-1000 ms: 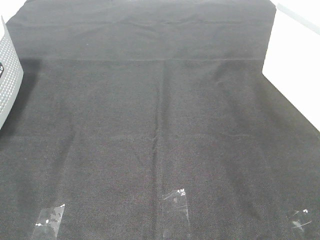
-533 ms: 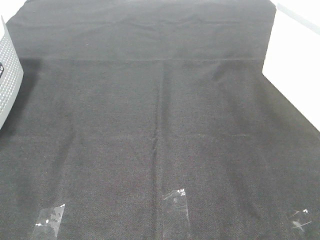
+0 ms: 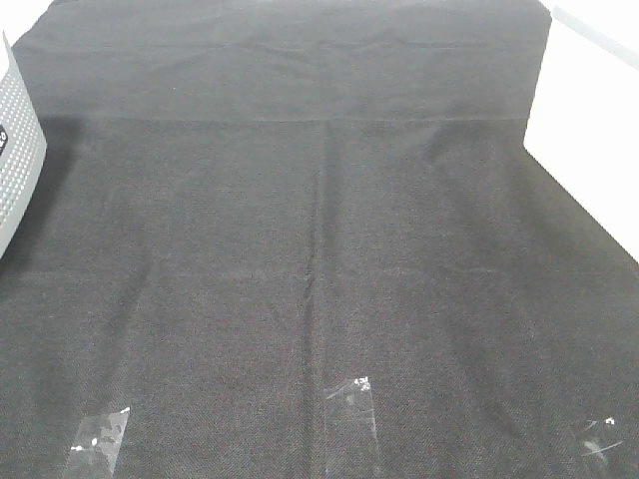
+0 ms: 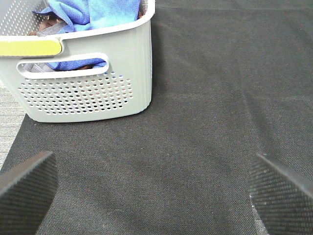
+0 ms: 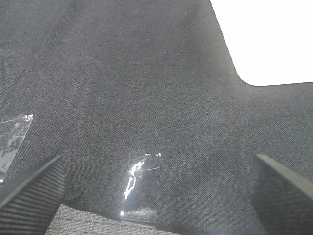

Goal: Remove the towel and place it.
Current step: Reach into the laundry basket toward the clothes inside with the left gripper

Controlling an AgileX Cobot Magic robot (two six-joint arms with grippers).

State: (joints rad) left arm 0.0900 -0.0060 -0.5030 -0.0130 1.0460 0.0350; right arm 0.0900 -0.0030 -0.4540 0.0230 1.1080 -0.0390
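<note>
The blue towel [image 4: 95, 12] lies bunched inside a pale grey perforated basket [image 4: 88, 93], seen in the left wrist view. It also shows through the basket's handle slot. My left gripper [image 4: 151, 191] stands open over the black cloth, a short way in front of the basket, with nothing between its fingers [image 4: 24, 191]. My right gripper [image 5: 156, 196] is open too, above the black cloth near a strip of clear tape [image 5: 137, 183]. Neither gripper nor the towel shows in the exterior high view.
A black cloth [image 3: 319, 249] covers the table. The basket's edge [image 3: 18, 150] stands at the far left of the exterior high view. Clear tape strips [image 3: 349, 409] hold the cloth's near edge. A white box stands on the right.
</note>
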